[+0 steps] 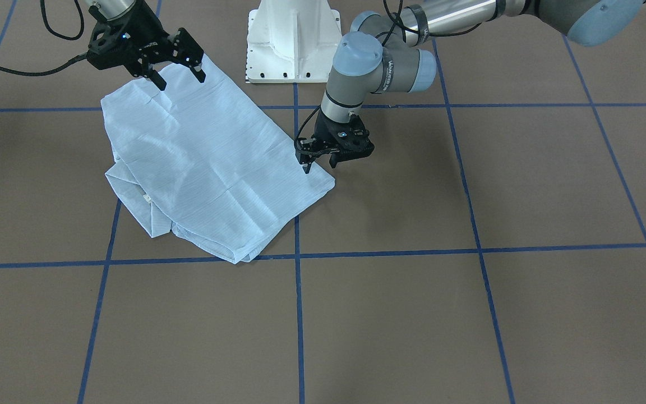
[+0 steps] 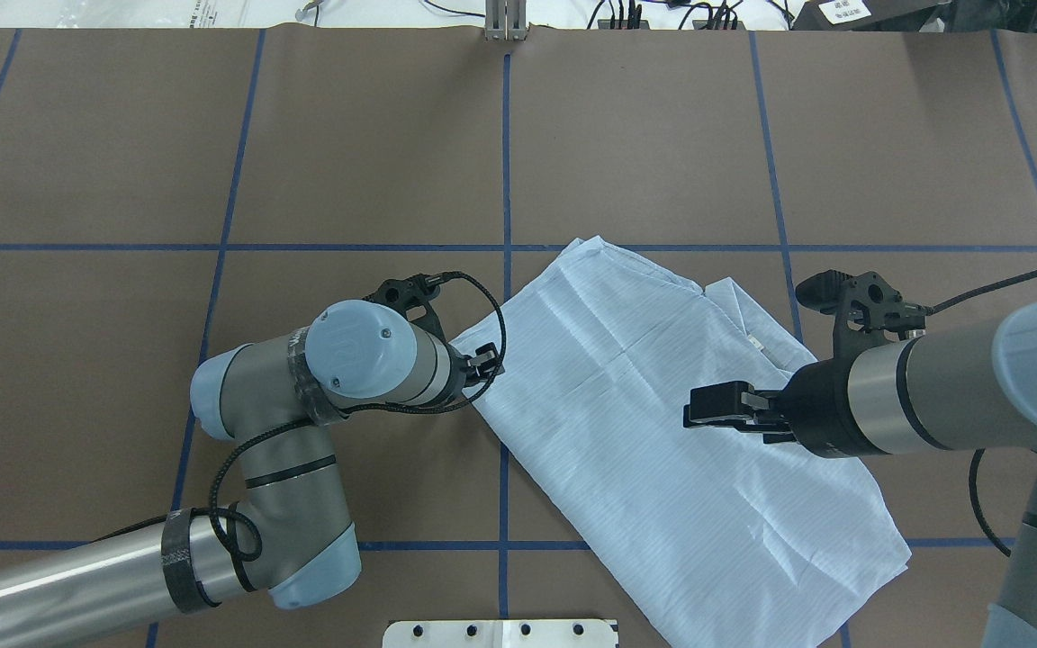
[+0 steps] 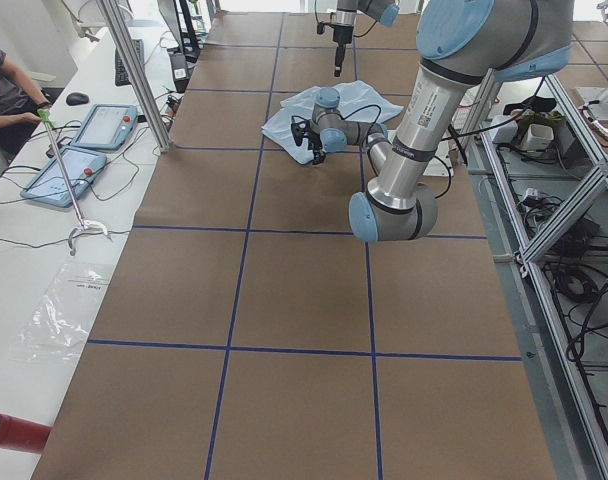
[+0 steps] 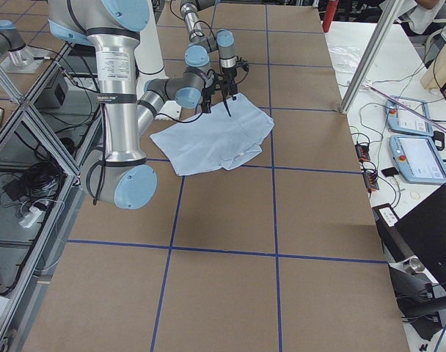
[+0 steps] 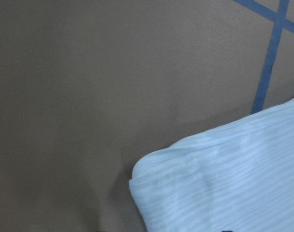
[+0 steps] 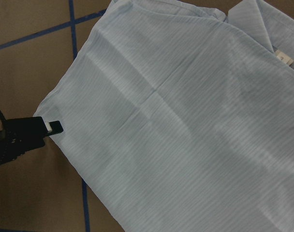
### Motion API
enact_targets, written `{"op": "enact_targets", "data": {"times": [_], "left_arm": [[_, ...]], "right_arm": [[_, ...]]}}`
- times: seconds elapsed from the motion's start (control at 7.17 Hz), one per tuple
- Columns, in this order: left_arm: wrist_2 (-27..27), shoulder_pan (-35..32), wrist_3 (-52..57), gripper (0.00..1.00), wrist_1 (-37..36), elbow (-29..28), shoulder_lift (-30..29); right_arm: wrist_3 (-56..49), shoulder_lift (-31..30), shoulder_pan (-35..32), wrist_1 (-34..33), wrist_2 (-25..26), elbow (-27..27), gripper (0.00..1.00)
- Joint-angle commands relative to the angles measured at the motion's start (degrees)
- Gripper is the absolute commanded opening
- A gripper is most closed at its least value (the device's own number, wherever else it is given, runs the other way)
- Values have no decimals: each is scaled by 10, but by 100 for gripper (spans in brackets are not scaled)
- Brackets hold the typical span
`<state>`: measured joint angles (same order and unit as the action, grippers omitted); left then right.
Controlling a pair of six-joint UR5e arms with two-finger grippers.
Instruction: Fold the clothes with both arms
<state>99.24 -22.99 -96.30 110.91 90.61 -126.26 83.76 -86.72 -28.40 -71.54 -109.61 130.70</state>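
Brown paper-covered table (image 2: 347,153) with blue tape grid lines (image 2: 505,135); bearings are from the overhead view, with the shirt's centre as the dial. Nearest the robot, at 7 o'clock, is a white metal base block (image 2: 500,634), apart from the cloth. The thin, pale blue, finely striped shirt (image 2: 662,450) lies flat on the table just right of the centre tape line. It is already folded to a rough oblong, long axis 5 o'clock (near) to 11 o'clock (far). No sleeves show; probably tucked under. The right gripper (image 1: 180,76), black and two-fingered, has its jaws wide apart and holds nothing. It hovers well clear above the shirt's near half; the views disagree on the exact spot. The left gripper (image 1: 320,164), same make, is down at the 9 o'clock corner. Its fingers stand wide apart, one tip touching the cloth edge, nothing clamped as far as I can tell. Its wrist view shows that corner lying loose on the paper. Further out, at 1 o'clock, the collar end pokes from under the top layer, a small white neck tag (image 2: 755,342) showing. Risks, my reading: the corner is several thin layers. If the left gripper pinches only the top one, the fold would peel open on lifting. A tip driven too low could snag the paper. With the right gripper high and idle, nothing pins the shirt. A one-sided pull would likely drag or skew the whole oblong across the slick paper, leaving the next crease crooked.
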Motion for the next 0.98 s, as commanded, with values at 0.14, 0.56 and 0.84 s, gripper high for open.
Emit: {"op": "enact_targets", "data": {"times": [0.14, 0.56, 0.84], "left_arm": [[-22, -6, 5, 64, 4, -7, -2], [-22, -16, 5, 54, 4, -16, -3], [-22, -15, 2, 36, 6, -16, -6]], "right_arm": [[0, -1, -2, 0, 1, 0, 100], [0, -3, -2, 0, 1, -1, 100], [0, -5, -4, 0, 0, -2, 100]]}}
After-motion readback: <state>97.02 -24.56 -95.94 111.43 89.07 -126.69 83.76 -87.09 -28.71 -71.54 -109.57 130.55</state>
